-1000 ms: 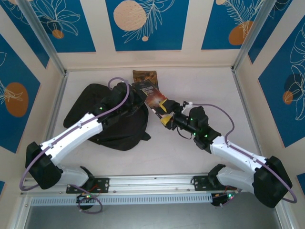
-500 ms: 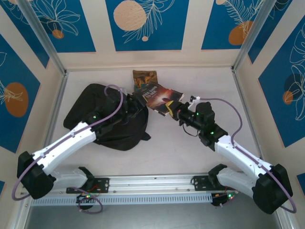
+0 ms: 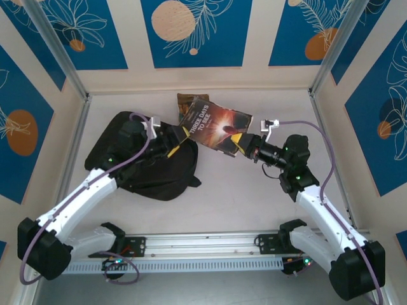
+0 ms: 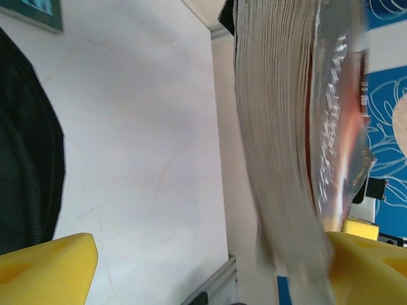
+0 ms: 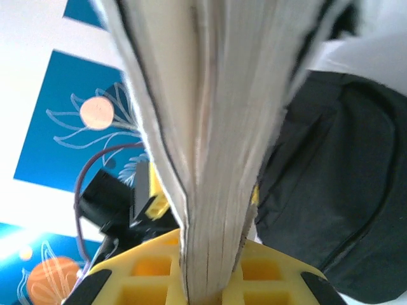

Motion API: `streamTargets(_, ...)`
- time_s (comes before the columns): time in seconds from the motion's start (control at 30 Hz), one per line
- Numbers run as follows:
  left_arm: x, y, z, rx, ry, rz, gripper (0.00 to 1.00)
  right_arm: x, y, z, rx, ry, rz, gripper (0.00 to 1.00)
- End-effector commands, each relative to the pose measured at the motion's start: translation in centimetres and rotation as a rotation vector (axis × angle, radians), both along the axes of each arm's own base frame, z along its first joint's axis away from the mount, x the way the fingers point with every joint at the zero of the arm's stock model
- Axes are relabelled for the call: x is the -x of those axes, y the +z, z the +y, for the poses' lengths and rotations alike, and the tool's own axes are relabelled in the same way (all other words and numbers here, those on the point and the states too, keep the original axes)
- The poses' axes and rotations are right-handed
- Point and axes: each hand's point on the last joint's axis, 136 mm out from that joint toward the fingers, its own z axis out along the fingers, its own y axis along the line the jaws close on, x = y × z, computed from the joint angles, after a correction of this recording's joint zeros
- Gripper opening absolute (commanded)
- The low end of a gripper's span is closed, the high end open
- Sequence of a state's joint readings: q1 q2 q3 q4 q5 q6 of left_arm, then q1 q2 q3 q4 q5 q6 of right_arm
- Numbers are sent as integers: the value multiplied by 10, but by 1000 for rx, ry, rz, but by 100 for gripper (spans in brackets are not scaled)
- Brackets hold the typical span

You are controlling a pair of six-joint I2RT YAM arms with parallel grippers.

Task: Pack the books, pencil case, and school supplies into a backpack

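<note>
My right gripper (image 3: 239,142) is shut on the near edge of the books (image 3: 216,126), a thin stack whose top cover is dark brown with a white title. The stack is lifted and tilted above the table, right of the black backpack (image 3: 137,166). In the right wrist view the page edges (image 5: 216,127) fan up out of the closed yellow jaws (image 5: 213,283), with the backpack (image 5: 337,190) behind them. My left gripper (image 3: 176,141) is open over the backpack's right side, at the stack's left corner. In the left wrist view the pages (image 4: 280,127) run beside one yellow finger (image 4: 372,270); the other finger (image 4: 44,267) stands far off.
A brownish flat item (image 3: 189,100) lies on the table behind the lifted stack, near the back wall. Metal frame rails (image 3: 76,146) border the white table on both sides, and bare tabletop (image 3: 254,197) lies in front of the backpack and to the right.
My left gripper has opened at the left corner of the books. My right gripper has shut on them and pulled right, lifting the cover into view.
</note>
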State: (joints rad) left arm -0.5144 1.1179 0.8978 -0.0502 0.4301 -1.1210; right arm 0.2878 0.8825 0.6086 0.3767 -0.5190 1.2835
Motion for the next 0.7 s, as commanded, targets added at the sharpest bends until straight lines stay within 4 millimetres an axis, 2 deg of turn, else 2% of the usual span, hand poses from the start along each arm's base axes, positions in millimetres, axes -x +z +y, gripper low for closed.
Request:
streamTargets(0.0, 3, 42, -15, 143, -82, -114, 88, 23, 28, 6, -26, 91, -162, 0)
streamTargets(0.1, 1, 49, -15, 155, -75, -142, 82, 26, 26, 8, -39, 103, -155, 0)
streamTargets(0.2, 0, 55, -15, 170, -71, -166, 68, 26, 21, 9, -42, 102, -145, 0)
streamTargets(0.27, 1, 58, -18, 184, -81, -180, 55, 25, 20, 9, -43, 95, -139, 0)
streamTargets(0.37, 5, 63, -22, 206, -99, -213, 27, 22, 18, 7, -37, 73, -130, 0)
streamTargets(0.43, 11, 70, -25, 223, -127, -261, 3, 20, 21, 6, -34, 63, -131, 0)
streamTargets(0.5, 18, 76, -27, 228, -155, -306, 0, 19, 24, 5, -37, 53, -128, 0)
streamTargets(0.67, 30, 83, -24, 237, -171, -366, 0, 17, 36, 1, -78, 25, -139, 34)
